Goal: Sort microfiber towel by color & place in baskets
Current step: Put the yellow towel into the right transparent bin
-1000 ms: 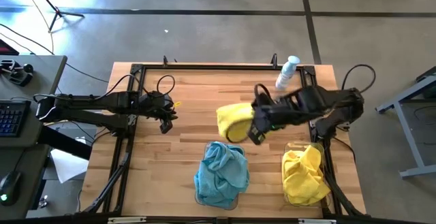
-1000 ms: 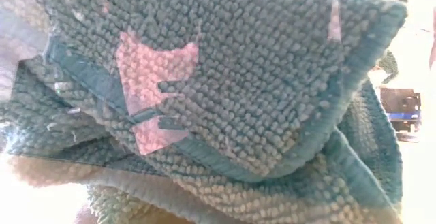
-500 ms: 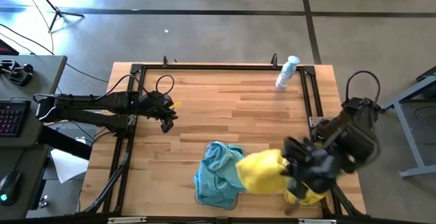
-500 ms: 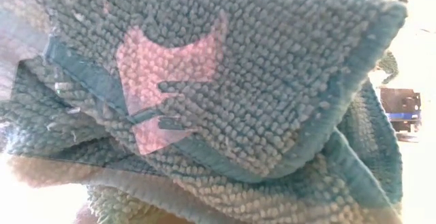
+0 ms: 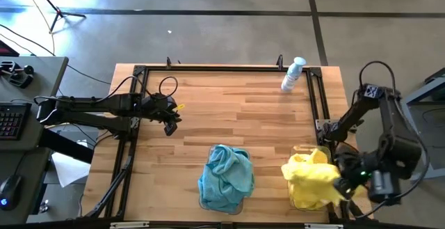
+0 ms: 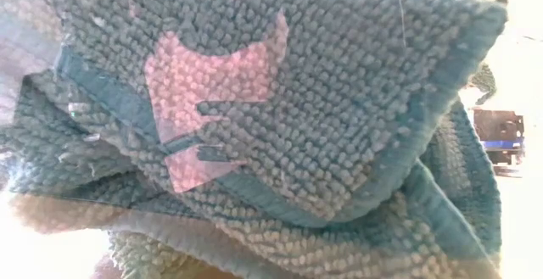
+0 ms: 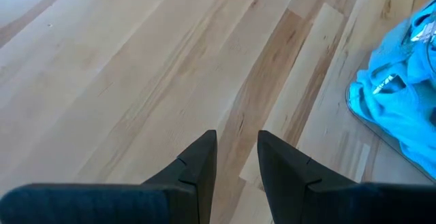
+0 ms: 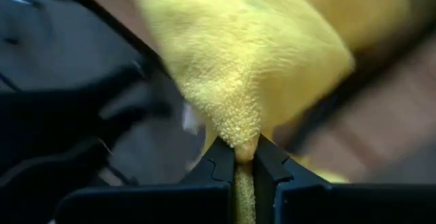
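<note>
Bright even daylight — low view overexposed, right wrist view blurred.

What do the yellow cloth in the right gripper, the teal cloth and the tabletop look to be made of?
Yellow cloth, pinched in the right gripper: soft, matte, finely nubbed fabric, probably microfiber. Teal cloth: thicker looped pile with a flat stitched edge band, likely microfiber too. Tabletop: pale wood strips with visible grain and a light sheen, seemingly sealed butcher block.

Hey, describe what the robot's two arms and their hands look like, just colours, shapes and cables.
Both arms are dark, nearly black, jointed links. The left hand has two flat, black, wedge-shaped fingers with stepped inner edges. The right hand has the same angular black fingers. Thin black cables loop beside each arm, and a small green light glows on the right arm.
</note>
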Available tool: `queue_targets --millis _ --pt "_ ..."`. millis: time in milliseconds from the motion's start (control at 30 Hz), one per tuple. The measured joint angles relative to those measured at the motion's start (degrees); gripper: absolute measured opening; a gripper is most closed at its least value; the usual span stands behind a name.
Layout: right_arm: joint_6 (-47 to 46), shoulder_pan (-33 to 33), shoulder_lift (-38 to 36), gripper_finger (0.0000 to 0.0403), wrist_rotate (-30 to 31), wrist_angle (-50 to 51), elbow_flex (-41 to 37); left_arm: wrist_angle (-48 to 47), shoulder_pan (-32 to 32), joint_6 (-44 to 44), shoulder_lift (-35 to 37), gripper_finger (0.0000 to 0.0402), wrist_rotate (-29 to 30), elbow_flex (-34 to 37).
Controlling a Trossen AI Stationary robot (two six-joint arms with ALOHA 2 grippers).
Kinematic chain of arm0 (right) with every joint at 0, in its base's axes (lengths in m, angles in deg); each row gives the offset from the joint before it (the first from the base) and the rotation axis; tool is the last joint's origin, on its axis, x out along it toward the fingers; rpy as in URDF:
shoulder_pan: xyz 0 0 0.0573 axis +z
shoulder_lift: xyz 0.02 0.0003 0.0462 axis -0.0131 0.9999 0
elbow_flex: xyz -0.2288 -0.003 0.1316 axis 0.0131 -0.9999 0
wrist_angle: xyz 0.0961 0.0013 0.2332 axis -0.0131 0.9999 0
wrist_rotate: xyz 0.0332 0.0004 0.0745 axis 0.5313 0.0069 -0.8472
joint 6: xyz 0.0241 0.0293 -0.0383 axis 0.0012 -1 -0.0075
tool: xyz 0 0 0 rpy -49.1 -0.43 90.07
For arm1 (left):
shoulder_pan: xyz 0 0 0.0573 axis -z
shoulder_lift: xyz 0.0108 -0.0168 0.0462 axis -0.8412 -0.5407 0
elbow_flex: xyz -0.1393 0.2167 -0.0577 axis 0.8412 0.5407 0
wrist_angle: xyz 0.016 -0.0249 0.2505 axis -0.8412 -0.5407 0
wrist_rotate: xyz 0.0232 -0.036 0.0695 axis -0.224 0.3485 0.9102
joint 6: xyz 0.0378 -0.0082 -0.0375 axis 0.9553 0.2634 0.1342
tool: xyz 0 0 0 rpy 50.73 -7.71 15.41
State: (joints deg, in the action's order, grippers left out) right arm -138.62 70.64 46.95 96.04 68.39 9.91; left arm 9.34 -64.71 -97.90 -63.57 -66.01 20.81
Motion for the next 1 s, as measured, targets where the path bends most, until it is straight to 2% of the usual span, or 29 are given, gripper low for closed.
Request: queue_targets --millis 133,267,333,400,433,633,767,867,1000 --pt "-10.33 5.28 -4.95 0.0005 -14.24 -0.05 -4.94 0.0 0.0 0.0 0.0 0.0094 0.02 0.0" --pt "-13.3 6.46 -8.75 0.0005 -31.14 -0.07 -8.49 0.0 0.0 0.0 0.0 0.0094 0.02 0.0" --pt "-14.22 6.48 -10.15 0.0005 -35.92 -0.07 -9.44 0.0 0.0 0.0 0.0 0.0094 0.02 0.0" --pt "-14.41 6.52 -11.16 0.0005 -35.27 -0.08 -9.51 0.0 0.0 0.02 0.0 0.0094 0.04 0.0" --pt "-13.82 6.52 -11.56 0.0005 -32.84 -0.06 -9.51 0.0 0.0 0.0 0.0 0.0094 0.04 0.0" --pt "-9.19 4.3 -11.84 0.0005 -7.52 -0.11 -9.48 -0.02 0.0 0.0 0.0 0.0094 0.07 0.0" --pt "-6.9 0.86 -10.51 0.0005 3.19 -0.35 -10.28 0.0 0.0 0.02 0.0 0.0094 0.13 0.0" --pt "-6.93 -2.43 -9.61 0.0005 1.22 -0.57 -13.34 0.0 0.0 0.02 0.0 0.0094 0.21 0.0" --pt "-5.08 -6.3 -9.47 0.0005 -12.71 -8.86 -19.04 0.0 0.0 0.02 0.0 0.0094 0.34 0.0"
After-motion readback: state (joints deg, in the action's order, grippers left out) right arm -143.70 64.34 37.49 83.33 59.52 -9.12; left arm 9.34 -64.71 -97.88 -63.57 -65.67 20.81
